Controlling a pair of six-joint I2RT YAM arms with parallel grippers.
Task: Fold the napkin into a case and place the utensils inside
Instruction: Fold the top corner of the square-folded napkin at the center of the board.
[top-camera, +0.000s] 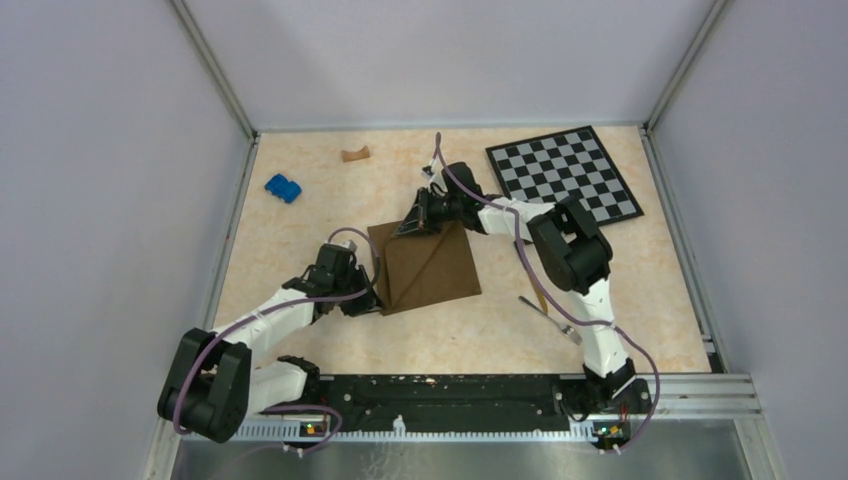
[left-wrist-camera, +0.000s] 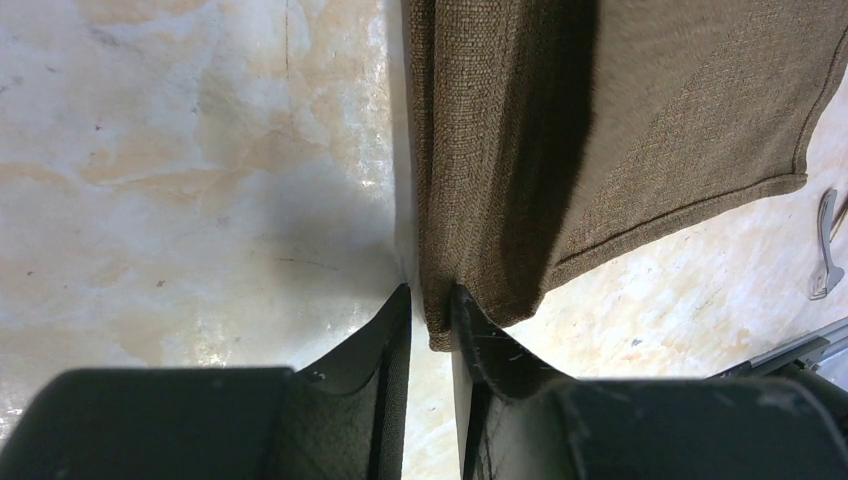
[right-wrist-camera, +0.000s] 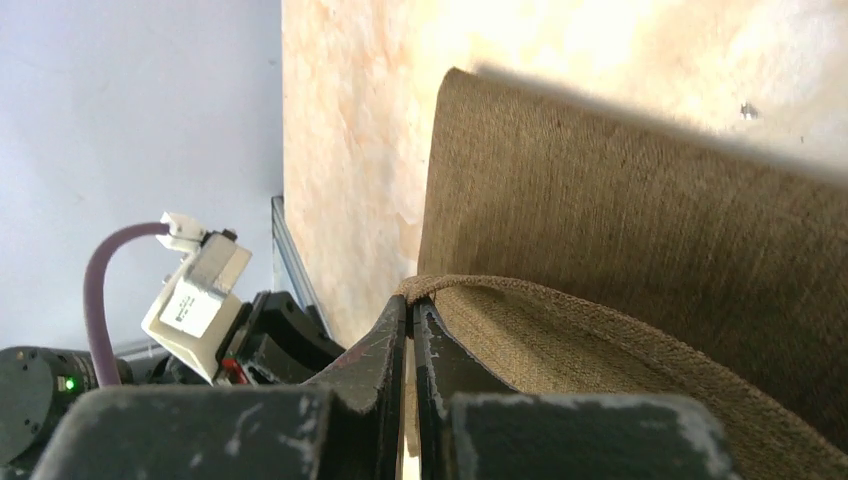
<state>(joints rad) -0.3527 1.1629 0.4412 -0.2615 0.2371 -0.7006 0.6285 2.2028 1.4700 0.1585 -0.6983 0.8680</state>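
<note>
My left gripper (left-wrist-camera: 430, 300) was closed on the napkin's (top-camera: 430, 262) near-left corner, the dark-brown cloth bunched into a fold between the two fingers, low over the bench (top-camera: 300, 250). My right gripper (right-wrist-camera: 410, 305) was clamped on a lifted corner of the napkin, above the lower layer near its far-left corner, with the hem curling up over the fingertips. The napkin lay mostly spread in the middle of the bench between my two arms, with a diagonal crease running across it. The utensils (top-camera: 548, 315) lay on the bench to the right of the cloth, apart from it and close beside my right arm. A checkerboard (top-camera: 563, 175) sat at the far right, and a blue block (top-camera: 283, 187) at the far left.
</note>
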